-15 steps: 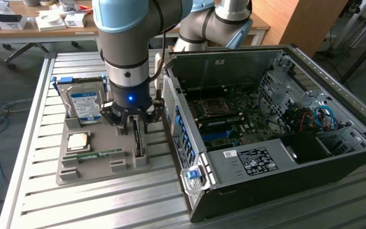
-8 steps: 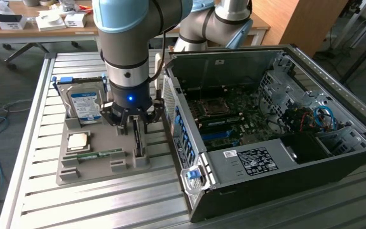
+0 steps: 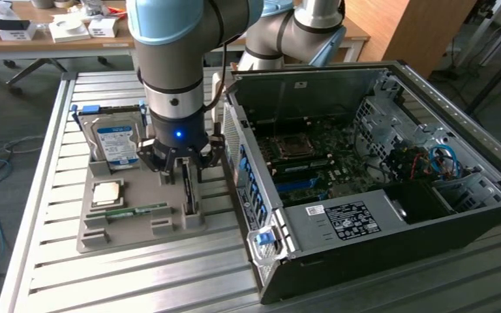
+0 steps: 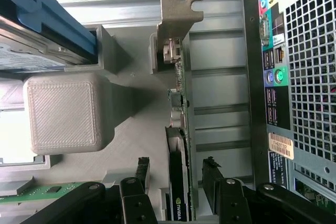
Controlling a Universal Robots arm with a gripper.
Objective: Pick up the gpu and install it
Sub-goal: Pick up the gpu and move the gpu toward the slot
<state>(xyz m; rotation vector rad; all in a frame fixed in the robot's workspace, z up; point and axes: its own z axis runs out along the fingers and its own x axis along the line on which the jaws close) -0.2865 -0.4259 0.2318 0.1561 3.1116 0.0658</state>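
Gripper (image 4: 176, 165) jaws apart, straddling thin edge-on gpu (image 4: 178, 195) in ribbed grey printed holder (image 4: 63, 111); pads seemingly not touching.

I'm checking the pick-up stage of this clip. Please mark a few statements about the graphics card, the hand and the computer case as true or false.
1. The graphics card stands on edge in the gray holder. True.
2. The hand is shut on the graphics card. False: it is open, with its fingers on either side of the card and a gap on each side.
3. The computer case lies open, with its board in sight. True.
4. The hard drive sits inside the computer case. False: it stands in the gray holder, on the exterior view's left of the arm.
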